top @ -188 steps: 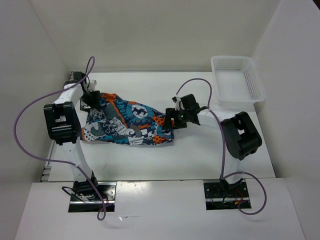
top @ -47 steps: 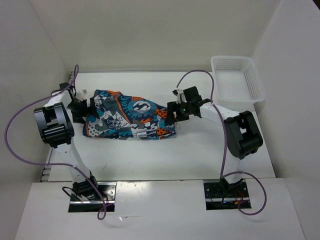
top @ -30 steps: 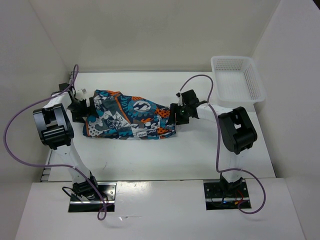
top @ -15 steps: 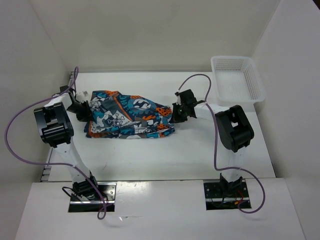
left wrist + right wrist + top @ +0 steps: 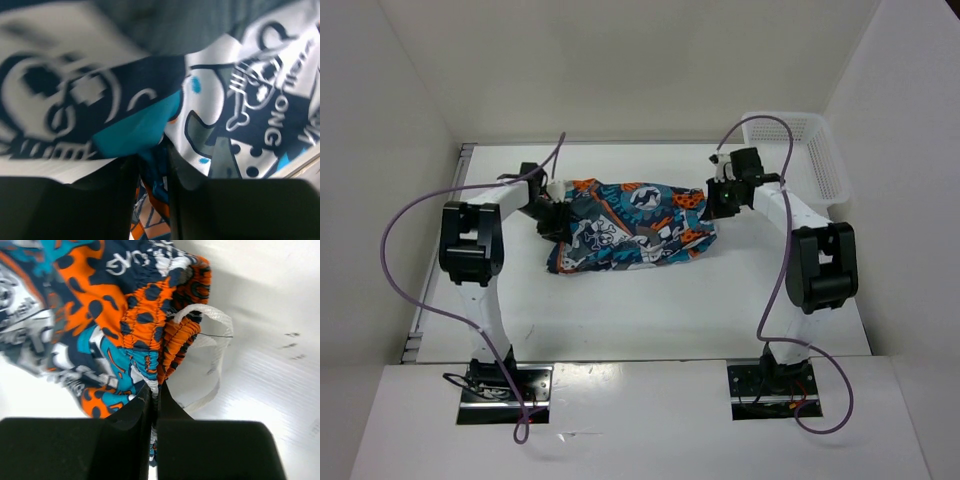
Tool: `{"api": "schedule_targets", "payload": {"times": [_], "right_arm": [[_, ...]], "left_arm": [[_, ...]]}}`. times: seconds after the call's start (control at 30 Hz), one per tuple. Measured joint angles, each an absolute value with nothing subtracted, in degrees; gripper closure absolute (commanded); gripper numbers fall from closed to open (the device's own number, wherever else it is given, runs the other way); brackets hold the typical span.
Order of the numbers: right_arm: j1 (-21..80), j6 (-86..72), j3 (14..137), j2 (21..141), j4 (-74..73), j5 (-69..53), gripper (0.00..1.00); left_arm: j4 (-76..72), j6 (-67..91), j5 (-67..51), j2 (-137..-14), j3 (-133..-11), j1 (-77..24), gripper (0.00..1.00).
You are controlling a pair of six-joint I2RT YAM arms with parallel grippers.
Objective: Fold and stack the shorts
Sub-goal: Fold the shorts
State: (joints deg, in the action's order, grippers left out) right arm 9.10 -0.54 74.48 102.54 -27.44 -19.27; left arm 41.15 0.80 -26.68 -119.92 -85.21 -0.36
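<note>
The printed shorts [image 5: 632, 224] lie stretched across the back half of the table. My left gripper [image 5: 556, 218] is at their left end. In the left wrist view its fingers [image 5: 120, 200] are around a fold of the shorts [image 5: 235, 110], but that gripper [image 5: 153, 162] is still part open. My right gripper [image 5: 713, 205] is at the right end. In the right wrist view this gripper [image 5: 155, 390] is shut on the gathered orange waistband of the shorts [image 5: 125, 315]. A white drawstring loop [image 5: 215, 330] hangs beside the waistband.
A white mesh basket [image 5: 830, 165] stands at the back right corner, just behind the right arm and partly crossed by its purple cable. White walls close in the table [image 5: 650, 300] at the back and both sides.
The right gripper has closed on its end of the shorts. Both arms swung right, the right one also toward the back, and the shorts shifted right and farther from the arm bases.
</note>
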Motion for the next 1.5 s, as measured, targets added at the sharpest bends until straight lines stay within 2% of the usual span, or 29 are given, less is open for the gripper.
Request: {"api": "schedule_targets", "payload": {"times": [0.17, 0.43, 0.6, 0.73, 0.9, 1.13, 1.27, 1.5], "right_arm": [[8.0, 3.3, 81.2, 100.5, -35.3, -21.2, 1.00], [8.3, 4.9, 98.0, 99.8, -48.4, -22.8, 1.00], [14.7, 3.3, 105.8, 100.2, -49.1, -20.8, 1.00], [22.5, 1.6, 108.1, 104.1, -49.0, -20.3, 1.00], [27.7, -0.6, 111.0, 112.8, -49.3, -17.4, 1.00], [35.1, -2.5, 124.9, 125.1, -49.7, -15.4, 1.00], [37.4, -3.2, 130.5, 128.0, -49.8, -14.1, 1.00], [37.7, -3.8, 132.6, 130.2, -49.8, -14.2, 1.00]], "left_arm": [[39.1, 0.9, -26.7, -119.9, -85.2, -5.7, 0.66], [36.7, 0.9, -26.0, -120.0, -85.5, -7.6, 0.81], [35.0, 0.6, -25.9, -123.2, -90.3, -9.8, 0.87], [33.4, 0.4, -26.2, -125.6, -94.0, -11.8, 0.88], [31.9, 0.4, -26.3, -126.1, -94.5, -12.8, 0.89], [31.1, 0.4, -26.6, -126.2, -94.5, -12.8, 0.90], [30.4, 0.4, -26.9, -126.3, -94.5, -12.6, 0.92], [29.4, 0.4, -27.4, -126.5, -94.5, -12.4, 0.92]]}}
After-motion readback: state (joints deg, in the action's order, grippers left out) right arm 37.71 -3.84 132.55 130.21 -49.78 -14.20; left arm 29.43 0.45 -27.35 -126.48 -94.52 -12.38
